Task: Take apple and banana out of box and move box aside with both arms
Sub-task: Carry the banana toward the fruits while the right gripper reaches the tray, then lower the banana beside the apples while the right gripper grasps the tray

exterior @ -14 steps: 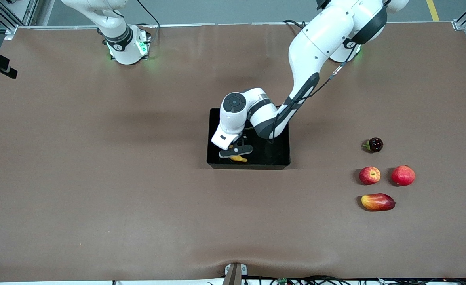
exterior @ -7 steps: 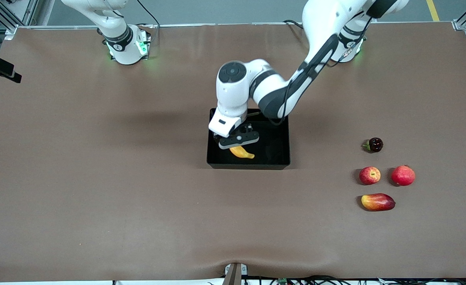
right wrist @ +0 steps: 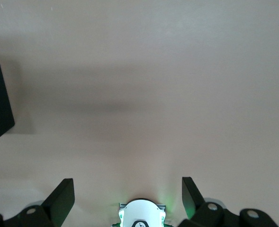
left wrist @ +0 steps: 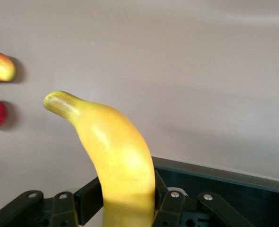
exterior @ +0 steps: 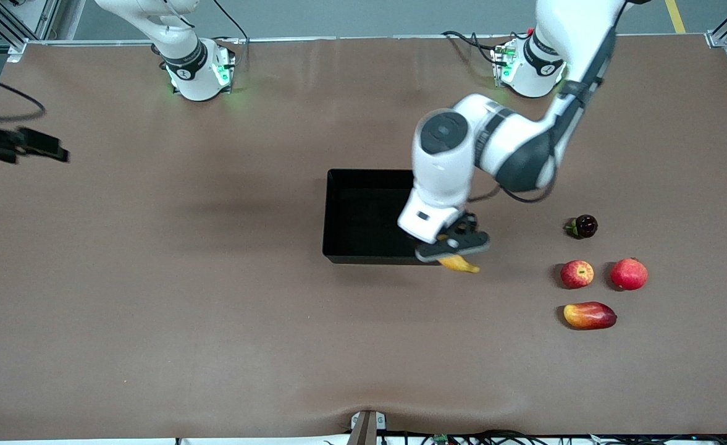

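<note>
The left gripper, at the frame's centre-right, clamps the banana above the box corner nearest the apple. Best lower it onto bare cloth well apart from the other fruit. The right gripper is moving, jaws wide. One banana, one apple, one box, two arms.

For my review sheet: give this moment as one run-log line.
left hand: shut on banana, over box corner | right hand: open, moving | apple: on table
</note>
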Tool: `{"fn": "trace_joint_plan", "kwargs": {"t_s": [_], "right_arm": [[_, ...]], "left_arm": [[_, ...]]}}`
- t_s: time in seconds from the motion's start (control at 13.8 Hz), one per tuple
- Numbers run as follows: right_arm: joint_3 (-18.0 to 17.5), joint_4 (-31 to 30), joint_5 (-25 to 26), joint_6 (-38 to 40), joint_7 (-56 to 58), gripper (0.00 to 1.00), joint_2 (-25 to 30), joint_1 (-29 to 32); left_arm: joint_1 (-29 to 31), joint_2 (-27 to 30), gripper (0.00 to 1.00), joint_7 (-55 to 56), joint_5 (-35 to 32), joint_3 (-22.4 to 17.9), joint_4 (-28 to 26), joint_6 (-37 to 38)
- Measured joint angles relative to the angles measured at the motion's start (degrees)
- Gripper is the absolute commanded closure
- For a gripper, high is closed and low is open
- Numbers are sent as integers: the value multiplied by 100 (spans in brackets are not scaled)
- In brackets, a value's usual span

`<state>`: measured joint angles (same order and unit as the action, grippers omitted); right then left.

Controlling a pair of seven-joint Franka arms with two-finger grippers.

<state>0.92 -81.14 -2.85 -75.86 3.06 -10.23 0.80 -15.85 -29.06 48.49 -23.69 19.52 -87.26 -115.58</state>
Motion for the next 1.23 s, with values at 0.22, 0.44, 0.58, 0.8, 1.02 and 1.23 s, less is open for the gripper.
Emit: {"fn": "trace_joint_plan", "kwargs": {"t_s": [0.22, 0.44, 0.58, 0.8, 1.02, 1.23], "right_arm": [[-24, 3, -104, -340, -6, 0, -473, -580], [-35, 5, -525, -954, -34, 0, -634, -1127], [-37, 1, -834, -1258, -181, 0, -778, -1397], [-44, -18, -930, -1748, -1383, 0, -1137, -1976], [-51, -57, -932, -2644, -2702, 0, -1599, -2718], [-42, -84, -760, -3579, -3478, 0, -2160, -3419]], "left_arm": [[644, 23, 100, -1035, 1, -8, -407, -2], [1054, -5, 100, -1371, 1, -15, -805, -98], [1285, -79, 100, -1633, -63, -23, -1130, -474], [1785, -241, 100, -2281, -91, -35, -1678, -1548], [1970, -412, 100, -2687, -92, -35, -1971, -2240], [2047, -554, 100, -2904, -93, -35, -2028, -2450]]}}
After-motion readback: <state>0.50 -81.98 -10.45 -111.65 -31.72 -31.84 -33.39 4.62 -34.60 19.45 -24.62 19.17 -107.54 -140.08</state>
